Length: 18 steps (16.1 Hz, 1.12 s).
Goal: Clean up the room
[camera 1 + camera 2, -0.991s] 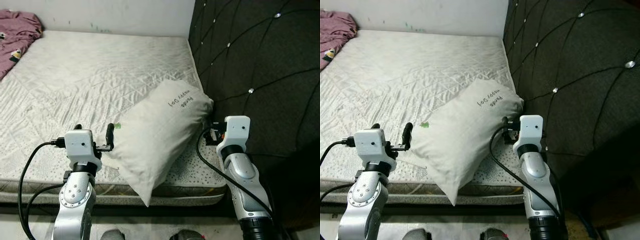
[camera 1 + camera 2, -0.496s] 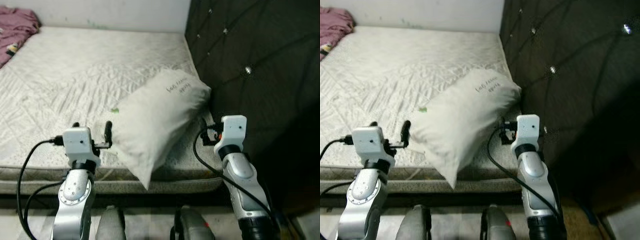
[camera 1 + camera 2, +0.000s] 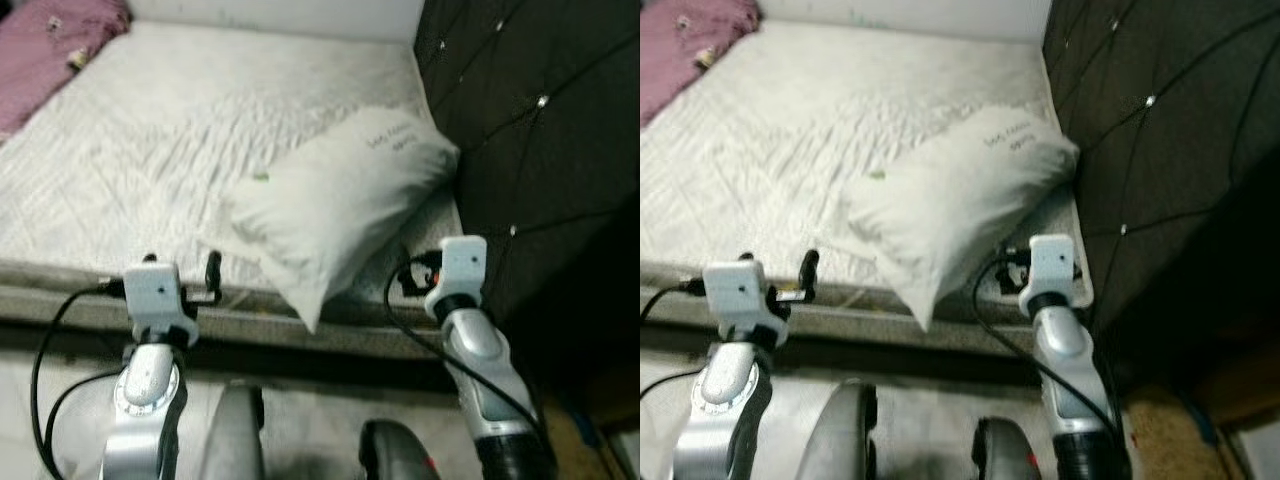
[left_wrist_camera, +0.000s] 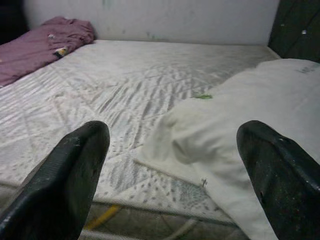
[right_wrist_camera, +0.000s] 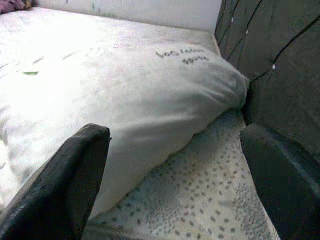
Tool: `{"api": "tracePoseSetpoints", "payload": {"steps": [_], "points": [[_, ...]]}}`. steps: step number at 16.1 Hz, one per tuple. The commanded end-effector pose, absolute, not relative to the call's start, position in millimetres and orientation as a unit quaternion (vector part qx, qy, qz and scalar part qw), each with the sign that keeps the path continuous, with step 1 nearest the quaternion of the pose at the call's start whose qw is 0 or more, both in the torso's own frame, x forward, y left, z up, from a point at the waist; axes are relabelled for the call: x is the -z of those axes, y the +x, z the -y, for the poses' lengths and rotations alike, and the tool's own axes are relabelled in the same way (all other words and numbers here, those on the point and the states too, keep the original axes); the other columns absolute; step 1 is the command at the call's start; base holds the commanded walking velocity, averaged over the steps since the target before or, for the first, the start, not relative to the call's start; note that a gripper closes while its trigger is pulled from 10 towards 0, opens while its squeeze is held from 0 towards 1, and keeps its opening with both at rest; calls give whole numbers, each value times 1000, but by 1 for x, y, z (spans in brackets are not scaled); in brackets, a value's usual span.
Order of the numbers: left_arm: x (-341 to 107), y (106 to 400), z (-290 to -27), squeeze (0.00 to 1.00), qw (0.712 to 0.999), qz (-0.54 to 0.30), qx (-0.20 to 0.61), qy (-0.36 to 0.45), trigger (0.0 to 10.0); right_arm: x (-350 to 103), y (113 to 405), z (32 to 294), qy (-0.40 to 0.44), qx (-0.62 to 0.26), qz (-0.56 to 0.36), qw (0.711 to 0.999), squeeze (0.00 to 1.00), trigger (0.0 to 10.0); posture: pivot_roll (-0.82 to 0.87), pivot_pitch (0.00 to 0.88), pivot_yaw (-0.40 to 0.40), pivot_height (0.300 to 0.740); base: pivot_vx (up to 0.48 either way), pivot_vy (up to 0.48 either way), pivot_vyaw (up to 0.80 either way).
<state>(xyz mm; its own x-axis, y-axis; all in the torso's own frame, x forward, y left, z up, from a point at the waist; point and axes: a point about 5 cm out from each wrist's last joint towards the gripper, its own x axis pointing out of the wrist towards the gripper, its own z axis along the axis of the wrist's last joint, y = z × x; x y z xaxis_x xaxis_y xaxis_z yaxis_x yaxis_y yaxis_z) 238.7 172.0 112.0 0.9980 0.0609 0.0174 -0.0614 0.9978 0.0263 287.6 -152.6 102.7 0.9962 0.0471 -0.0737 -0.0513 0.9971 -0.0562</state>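
White pillow (image 3: pixel 335 200) slumped diagonally at mattress (image 3: pixel 150 150) corner, 1 o'clock end against dark headboard (image 3: pixel 540 120), low corner overhanging edge. Left hand (image 3: pixel 180 275) and right hand (image 5: pixel 170 165) spread wide, empty. Likely light, soft, compressible; best pinched at overhanging corner.

White pillow (image 3: pixel 340 205) overhanging mattress (image 3: pixel 150 170) edge, seemingly.

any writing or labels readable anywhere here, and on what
Pillow: two short lines of dark handwriting near its corner by the headboard, too blurred and small to read for certain.
Mattress: a quilted and dotted pattern, no words.
Left gripper and right gripper: no label can be made out.
Nothing else bears legible text.
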Motion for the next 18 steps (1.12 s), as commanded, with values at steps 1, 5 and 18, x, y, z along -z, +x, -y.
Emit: {"api": "tracePoseSetpoints", "payload": {"steps": [1,5,18], "points": [[-118,241,-169,0,999,22,-25,11,10000,-107,288,154,-29,-24,-30,999,0,10000,26,54,-44,646,330,0,0],[-119,242,-169,0,999,26,-16,8,10000,-107,289,153,-29,-31,-25,999,0,10000,23,56,-44,646,465,0,0],[-121,244,-171,0,998,25,-48,11,10000,-109,291,149,-29,-52,-23,998,0,10000,33,67,-48,646,246,0,0]]}}
